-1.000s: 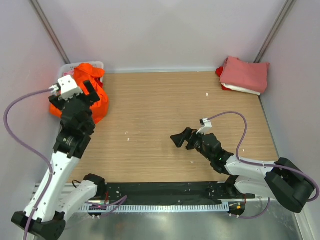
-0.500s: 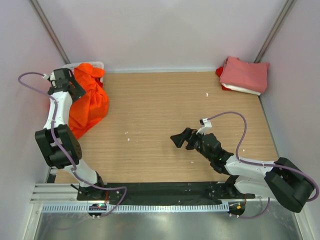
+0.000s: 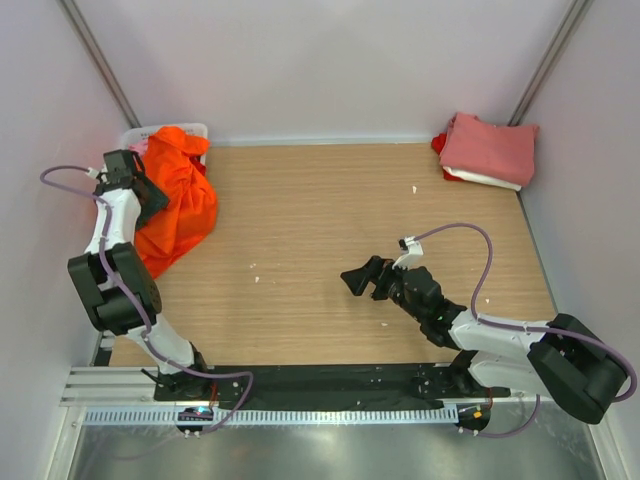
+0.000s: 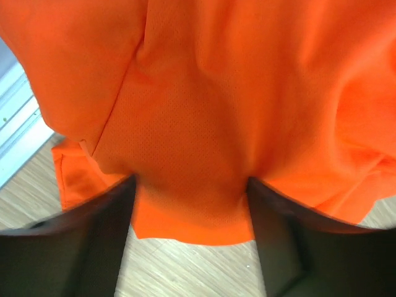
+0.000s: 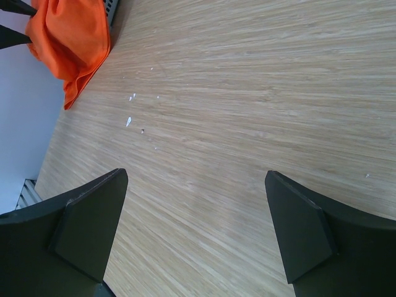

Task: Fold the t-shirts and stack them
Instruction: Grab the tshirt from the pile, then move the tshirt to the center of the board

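A bright orange t-shirt [image 3: 180, 205] hangs crumpled out of the white mesh basket [image 3: 192, 129] at the back left and spills onto the table. My left gripper [image 3: 146, 187] is at the shirt's left side. In the left wrist view its fingers [image 4: 111, 210] stand apart, and the orange cloth [image 4: 198, 124] fills the gap at their tips [image 4: 190, 182]. A folded stack [image 3: 490, 148], salmon-pink on top with white and red below, lies at the back right. My right gripper [image 3: 360, 279] is open and empty, low over the table's middle [image 5: 195, 176].
The wooden table [image 3: 330, 220] has a few small white specks [image 5: 129, 121]. Grey walls close in the left, back and right sides. The orange shirt also shows at the top left of the right wrist view [image 5: 71, 37].
My left arm has dropped a long way at the shirt's left side. The orange shirt hangs over the table as before. The right arm has not moved.
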Robot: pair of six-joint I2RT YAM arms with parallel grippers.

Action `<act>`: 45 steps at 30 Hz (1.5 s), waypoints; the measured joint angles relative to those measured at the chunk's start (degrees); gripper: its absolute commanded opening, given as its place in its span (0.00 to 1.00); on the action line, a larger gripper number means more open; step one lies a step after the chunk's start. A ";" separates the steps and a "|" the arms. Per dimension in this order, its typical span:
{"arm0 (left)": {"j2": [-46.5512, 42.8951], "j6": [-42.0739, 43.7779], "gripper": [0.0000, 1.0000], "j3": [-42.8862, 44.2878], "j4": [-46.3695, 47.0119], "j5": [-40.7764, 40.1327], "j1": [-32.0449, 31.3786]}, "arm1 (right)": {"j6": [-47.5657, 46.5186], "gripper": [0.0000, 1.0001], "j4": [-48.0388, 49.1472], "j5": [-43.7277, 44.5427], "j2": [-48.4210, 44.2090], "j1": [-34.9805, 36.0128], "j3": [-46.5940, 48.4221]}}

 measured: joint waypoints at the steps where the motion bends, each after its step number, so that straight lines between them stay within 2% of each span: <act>1: 0.35 -0.04 0.54 -0.22 0.00 0.33 0.13 | 0.00 1.00 -0.02 0.00 0.00 0.00 0.00; 2: 0.66 -0.20 0.47 -0.26 0.00 0.50 0.22 | 0.00 1.00 -0.04 0.00 0.00 0.00 0.00; 3: 1.03 -0.20 0.26 -0.26 0.04 0.85 0.31 | 0.00 1.00 -0.07 0.00 0.00 0.00 0.00; 6: 1.11 -0.15 0.02 -0.17 0.59 1.05 0.46 | 0.00 1.00 -0.31 0.00 0.00 0.00 0.00; 7: 0.92 -0.13 0.00 -0.17 0.90 1.22 0.57 | 0.00 1.00 -0.33 0.00 0.00 0.00 0.00; 11: 0.26 -0.04 0.00 -0.35 0.90 1.05 0.42 | 0.00 1.00 -0.37 0.00 0.02 0.00 0.00; 15: -4.04 0.33 0.08 -0.92 0.55 -1.29 -1.07 | 0.00 1.00 -0.66 0.00 0.39 0.00 0.02; 19: -11.23 0.37 0.05 -0.92 0.44 -3.04 -3.56 | 0.00 1.00 -0.83 0.00 0.63 0.00 0.02; 20: -12.90 0.48 0.01 -0.76 0.37 -3.43 -4.37 | 0.00 1.00 -0.87 0.00 0.63 0.00 0.02; 24: -17.14 1.16 0.00 1.36 -0.39 -4.76 -9.14 | 0.00 0.97 -1.01 0.02 0.63 0.00 0.02; 27: -17.79 2.03 0.00 5.35 -2.05 -6.05 -16.52 | 0.02 0.95 -1.73 0.90 -0.22 0.00 -0.04; 30: -17.51 2.67 0.00 11.37 -4.33 -5.68 -25.97 | 0.33 0.99 -2.60 4.37 -9.53 0.00 -3.34; 34: -16.37 1.42 0.02 17.38 -6.60 -3.23 -33.46 | 1.49 1.00 -4.48 10.60 -28.46 0.00 -8.92; 36: -15.13 0.28 0.15 18.14 -6.93 -2.54 -36.68 | 2.19 1.00 -6.58 13.70 -36.24 0.00 -9.22; 37: -14.43 -0.02 0.26 18.14 -7.06 -2.19 -37.75 | 2.49 1.00 -7.10 14.78 -38.99 0.00 -9.22; 38: -13.16 -0.26 0.60 18.14 -7.34 -1.60 -39.28 | 2.93 1.00 -7.76 15.82 -41.51 0.00 -9.22; 40: -9.68 -1.03 0.75 18.14 -7.89 0.37 -42.01 | 3.78 1.00 -9.33 17.68 -44.19 -0.02 -9.22; 41: -7.56 -1.27 0.92 18.12 -8.24 1.62 -43.25 | 4.13 1.00 -10.14 18.29 -44.35 -0.02 -9.22; 43: -3.89 -1.42 0.96 17.33 -8.94 3.48 -45.42 | 4.63 1.00 -11.85 18.97 -43.50 0.00 -9.22; 45: -2.25 -1.73 1.00 12.33 -9.09 4.02 -47.89 | 4.94 1.00 -12.59 19.23 -40.54 -0.02 -9.22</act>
